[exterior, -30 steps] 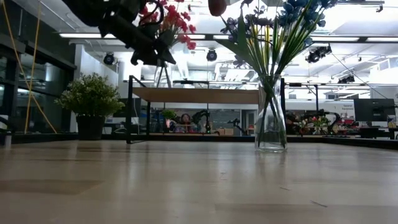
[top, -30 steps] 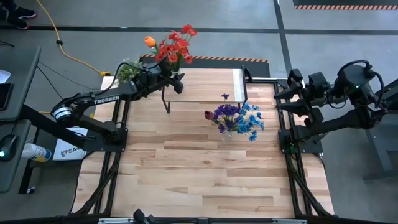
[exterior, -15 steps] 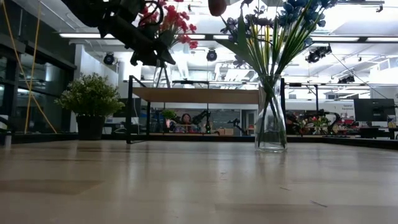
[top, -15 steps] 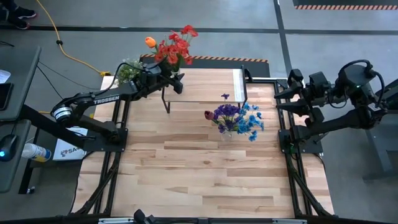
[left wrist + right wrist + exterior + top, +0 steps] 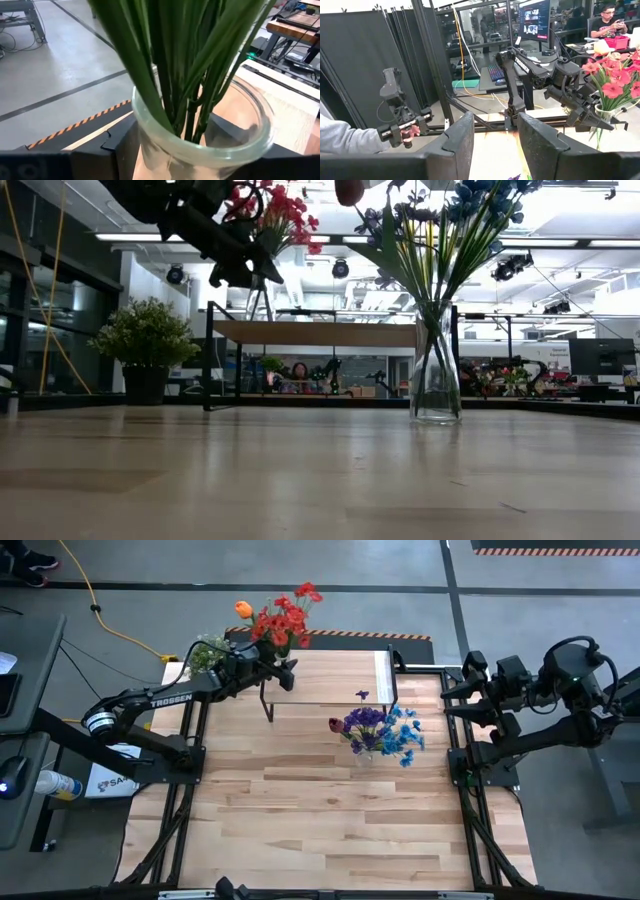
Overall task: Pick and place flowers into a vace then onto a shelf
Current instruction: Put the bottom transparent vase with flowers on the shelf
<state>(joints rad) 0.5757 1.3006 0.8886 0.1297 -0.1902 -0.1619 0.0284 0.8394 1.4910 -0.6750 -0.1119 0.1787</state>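
A clear glass vase (image 5: 200, 150) holding red and orange flowers (image 5: 282, 620) stands by its base on the left end of the shelf (image 5: 330, 680). My left gripper (image 5: 283, 670) reaches in level from the table's left. Its open fingers stand on either side of the vase's upper part (image 5: 262, 292). A second vase (image 5: 378, 735) with purple and blue flowers stands on the table in front of the shelf. My right gripper (image 5: 492, 140) waits open with nothing in it, high at the table's right edge (image 5: 448, 700). My left gripper has a finger (image 5: 122, 147) on each side of the vase just under its rim (image 5: 150, 142), coming in level from the table's left. I cannot tell whether the fingers touch the glass. The vase stands upright on the shelf top.
A bushy green potted plant (image 5: 205, 652) stands at the table's far left corner, close behind my left arm. The shelf's white strip (image 5: 385, 675) is at its right end. The near half of the tabletop (image 5: 330, 830) is bare wood. A person's hand holds a device (image 5: 400, 125) beyond the table.
The red and orange blooms have swung a little toward the table's right, while the vase's base has stayed on the shelf. Both arms have kept their places.
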